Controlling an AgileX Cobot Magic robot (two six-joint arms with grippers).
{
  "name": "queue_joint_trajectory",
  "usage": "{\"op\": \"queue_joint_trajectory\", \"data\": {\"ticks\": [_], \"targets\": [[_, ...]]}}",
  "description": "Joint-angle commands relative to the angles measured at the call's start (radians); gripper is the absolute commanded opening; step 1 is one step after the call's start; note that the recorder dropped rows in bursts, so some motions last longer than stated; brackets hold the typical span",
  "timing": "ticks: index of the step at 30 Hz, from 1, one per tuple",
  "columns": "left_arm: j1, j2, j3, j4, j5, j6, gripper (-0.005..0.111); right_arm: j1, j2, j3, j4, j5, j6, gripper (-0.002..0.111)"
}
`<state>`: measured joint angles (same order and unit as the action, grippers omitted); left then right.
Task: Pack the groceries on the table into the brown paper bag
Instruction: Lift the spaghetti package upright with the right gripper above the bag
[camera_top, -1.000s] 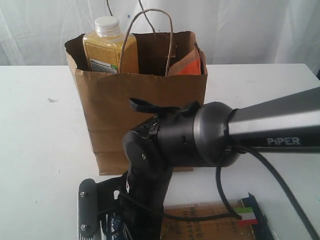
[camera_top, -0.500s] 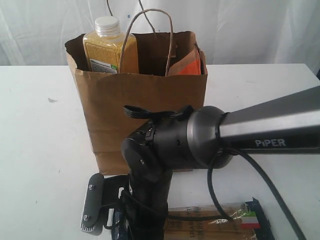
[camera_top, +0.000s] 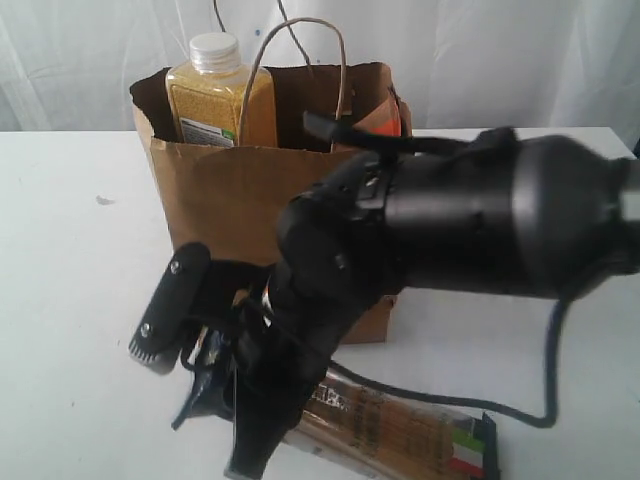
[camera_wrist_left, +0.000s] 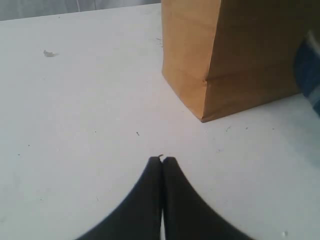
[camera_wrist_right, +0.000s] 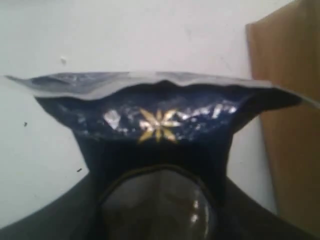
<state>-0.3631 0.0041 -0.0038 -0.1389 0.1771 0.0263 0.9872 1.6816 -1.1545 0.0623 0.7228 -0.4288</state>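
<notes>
Right hand (camera_top: 205, 370) clamped and lifted spaghetti pack (camera_top: 400, 432) (now tilted).

I see a tall brown kraft paper bag (camera_top: 230, 200) on the plain white counter (camera_top: 70, 300). The white-capped bottle (camera_top: 215, 95) holds yellow grains. The blue-ended spaghetti pack (camera_wrist_right: 157, 122) bears a gold star, with green, white and red stripes at its five-o'clock end.
</notes>
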Motion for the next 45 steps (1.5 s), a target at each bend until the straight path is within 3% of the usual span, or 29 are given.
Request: {"op": "queue_joint_trajectory", "data": {"ticks": [1, 15, 24, 31, 45], "targets": [[0.003, -0.004, 0.004, -0.007, 0.007, -0.001, 0.0, -0.001, -0.127, -0.001, -0.086, -0.021, 0.148, 0.0], [0.003, -0.004, 0.004, -0.007, 0.007, -0.001, 0.0, -0.001, -0.439, -0.001, -0.387, 0.001, 0.646, 0.0], [0.003, -0.004, 0.004, -0.007, 0.007, -0.001, 0.0, -0.001, -0.633, -0.02, -0.479, -0.001, 0.778, 0.0], [0.003, -0.004, 0.004, -0.007, 0.007, -0.001, 0.0, -0.001, -0.682, -0.178, -0.511, -0.019, 0.801, 0.0], [0.003, -0.004, 0.004, -0.007, 0.007, -0.001, 0.0, -0.001, -0.573, -0.492, -0.933, 0.056, 0.993, 0.0]]}}
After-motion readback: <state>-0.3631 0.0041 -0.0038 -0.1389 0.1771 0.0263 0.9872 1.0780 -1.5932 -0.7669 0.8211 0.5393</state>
